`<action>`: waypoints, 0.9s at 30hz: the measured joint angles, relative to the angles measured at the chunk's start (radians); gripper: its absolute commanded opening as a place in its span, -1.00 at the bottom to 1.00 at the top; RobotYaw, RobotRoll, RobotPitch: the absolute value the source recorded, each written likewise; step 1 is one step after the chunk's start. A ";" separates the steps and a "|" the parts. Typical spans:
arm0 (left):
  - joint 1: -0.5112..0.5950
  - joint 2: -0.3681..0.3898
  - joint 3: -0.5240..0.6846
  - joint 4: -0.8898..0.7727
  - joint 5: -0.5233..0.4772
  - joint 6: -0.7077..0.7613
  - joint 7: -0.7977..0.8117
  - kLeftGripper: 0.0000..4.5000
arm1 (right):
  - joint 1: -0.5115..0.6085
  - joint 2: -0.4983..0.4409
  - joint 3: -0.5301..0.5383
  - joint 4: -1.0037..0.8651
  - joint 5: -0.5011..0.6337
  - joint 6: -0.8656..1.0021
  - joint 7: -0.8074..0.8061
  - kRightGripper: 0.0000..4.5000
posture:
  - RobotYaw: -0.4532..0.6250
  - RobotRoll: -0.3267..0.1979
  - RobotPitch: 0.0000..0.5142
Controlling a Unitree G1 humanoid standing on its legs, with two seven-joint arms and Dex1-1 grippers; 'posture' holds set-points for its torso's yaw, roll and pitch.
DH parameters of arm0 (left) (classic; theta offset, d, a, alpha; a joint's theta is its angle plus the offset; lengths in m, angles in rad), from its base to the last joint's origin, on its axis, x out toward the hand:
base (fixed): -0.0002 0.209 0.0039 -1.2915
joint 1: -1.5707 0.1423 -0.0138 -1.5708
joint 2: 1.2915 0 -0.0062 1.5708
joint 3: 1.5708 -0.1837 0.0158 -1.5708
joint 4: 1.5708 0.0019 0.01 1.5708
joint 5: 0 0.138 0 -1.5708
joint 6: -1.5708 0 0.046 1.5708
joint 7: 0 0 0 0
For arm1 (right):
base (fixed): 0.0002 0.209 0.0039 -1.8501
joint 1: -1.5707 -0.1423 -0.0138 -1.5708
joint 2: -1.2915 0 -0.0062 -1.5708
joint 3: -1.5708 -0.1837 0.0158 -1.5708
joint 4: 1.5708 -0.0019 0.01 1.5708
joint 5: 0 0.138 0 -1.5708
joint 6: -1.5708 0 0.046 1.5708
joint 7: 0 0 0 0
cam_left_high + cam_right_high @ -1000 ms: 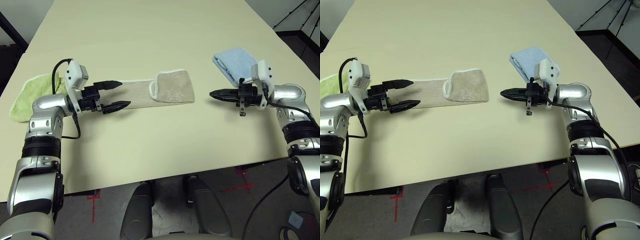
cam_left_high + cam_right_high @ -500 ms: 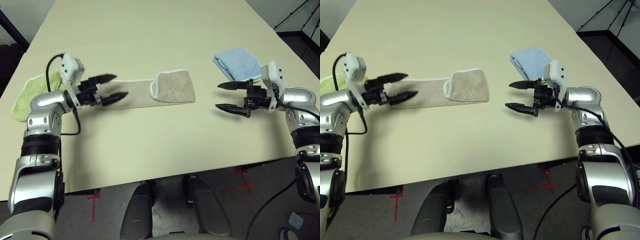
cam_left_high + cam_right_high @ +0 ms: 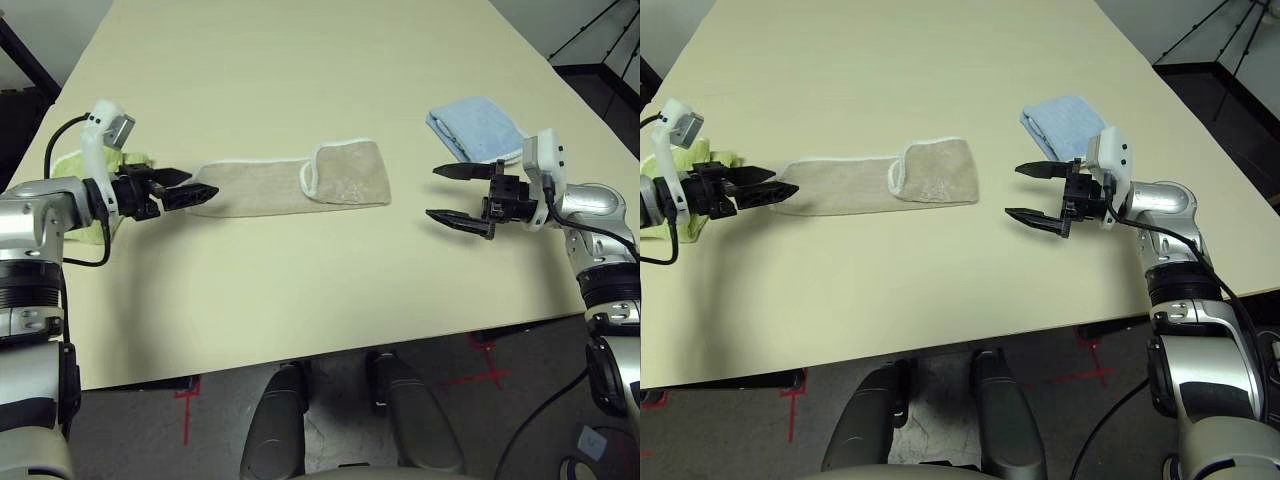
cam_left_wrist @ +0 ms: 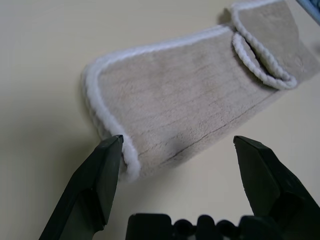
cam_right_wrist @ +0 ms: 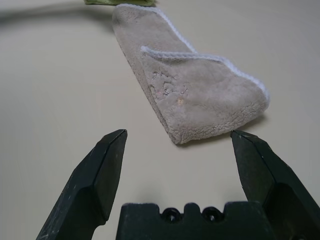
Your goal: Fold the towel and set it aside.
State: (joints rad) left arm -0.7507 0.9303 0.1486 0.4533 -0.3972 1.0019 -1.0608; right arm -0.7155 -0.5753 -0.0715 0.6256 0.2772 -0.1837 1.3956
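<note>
The towel (image 3: 270,187) is a beige strip with white edging, flat on the table, its right end (image 3: 347,175) folded back over itself. My left gripper (image 3: 198,186) is at the strip's left end, low and open. In the left wrist view the towel's left end (image 4: 165,115) lies between the spread fingers, and one fingertip (image 4: 112,150) is at its white corner edge. My right gripper (image 3: 437,193) hovers open a short way right of the folded end, holding nothing. From the right wrist the folded end (image 5: 200,100) shows ahead of the gripper, apart from it.
A folded light blue towel (image 3: 475,125) lies just behind my right gripper. A lime-green towel (image 3: 68,165) sits at the table's left edge, behind my left forearm. The wide tan table (image 3: 300,60) stretches far back; its front edge runs close below both arms.
My right gripper has gone from shut to open, staying right of the towel. My left arm has drawn back leftward, bringing its open gripper from over the strip to its left end.
</note>
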 measured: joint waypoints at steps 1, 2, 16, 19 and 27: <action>-0.009 0.000 0.010 0.000 -0.004 0.045 0.023 1.00 | 0.001 0.000 0.001 0.000 0.000 0.004 -0.001 0.99 | -0.13 0.25 -0.17; -0.014 0.000 0.023 0.000 -0.011 0.079 0.044 1.00 | 0.001 0.001 0.002 -0.001 0.000 0.005 -0.001 0.99 | -0.13 0.25 -0.17; -0.017 -0.019 0.111 0.077 -0.033 0.304 0.269 1.00 | 0.001 0.004 0.017 -0.028 0.000 0.021 -0.002 0.99 | -0.13 0.25 -0.17; -0.040 -0.041 0.148 0.093 -0.045 0.322 0.294 1.00 | 0.001 0.004 0.017 -0.029 0.000 0.021 -0.002 0.99 | -0.13 0.25 -0.18; -0.070 -0.112 0.190 0.107 -0.092 0.397 0.338 1.00 | 0.000 0.004 0.018 -0.029 0.000 0.021 -0.002 0.99 | -0.14 0.25 -0.19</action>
State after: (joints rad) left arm -0.8203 0.8179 0.3390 0.5608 -0.4888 1.3985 -0.7226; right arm -0.7152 -0.5715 -0.0533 0.5964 0.2770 -0.1626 1.3932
